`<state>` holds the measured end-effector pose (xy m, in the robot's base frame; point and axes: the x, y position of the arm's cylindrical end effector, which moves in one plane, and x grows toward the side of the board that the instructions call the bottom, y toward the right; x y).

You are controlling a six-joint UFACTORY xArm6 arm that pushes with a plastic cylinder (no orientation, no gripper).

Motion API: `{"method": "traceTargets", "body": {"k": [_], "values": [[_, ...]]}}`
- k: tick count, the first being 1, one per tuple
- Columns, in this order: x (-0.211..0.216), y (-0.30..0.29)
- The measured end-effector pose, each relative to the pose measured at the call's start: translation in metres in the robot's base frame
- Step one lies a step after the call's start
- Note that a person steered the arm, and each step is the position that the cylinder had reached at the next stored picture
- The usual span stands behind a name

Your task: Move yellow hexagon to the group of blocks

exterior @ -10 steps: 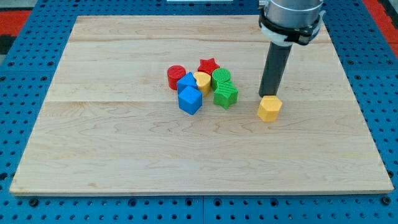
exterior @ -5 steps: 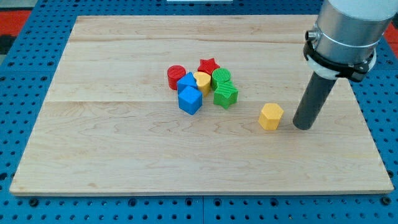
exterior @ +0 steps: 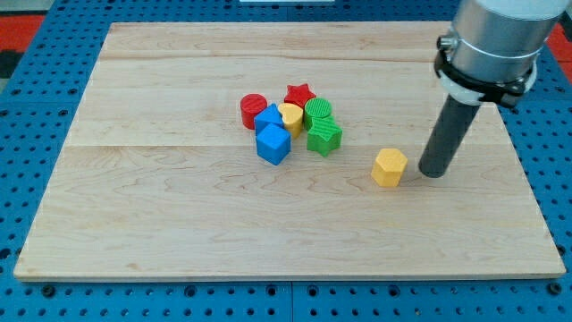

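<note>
The yellow hexagon [exterior: 389,167] lies alone on the wooden board, right of centre. My tip [exterior: 433,173] rests on the board just to the hexagon's right, with a small gap between them. The group sits left of the hexagon near the board's middle: a red cylinder [exterior: 253,110], a red star [exterior: 300,94], a small yellow block [exterior: 290,116], a green cylinder [exterior: 318,112], a green star-like block [exterior: 324,137] and two blue blocks [exterior: 273,142]. The green star-like block is the group's nearest member to the hexagon.
The wooden board [exterior: 179,215] lies on a blue pegboard table [exterior: 27,107]. The arm's grey body [exterior: 490,36] hangs over the board's upper right corner.
My tip moved from above the hexagon round to its right side, then crept slightly left and up toward it. The hexagon shifted slightly down early on, then stayed put.
</note>
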<state>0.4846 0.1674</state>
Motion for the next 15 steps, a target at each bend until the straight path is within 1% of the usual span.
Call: {"method": "traceTargets", "body": {"k": [1,3,4,5,6,7,8,11,15], "values": [[0.0,-0.021],[0.0,-0.089],[0.0,-0.111],[0.012,-0.117],[0.061,-0.104],[0.079,-0.132],[0.078,-0.161],[0.039,-0.161],[0.005,-0.161]]}}
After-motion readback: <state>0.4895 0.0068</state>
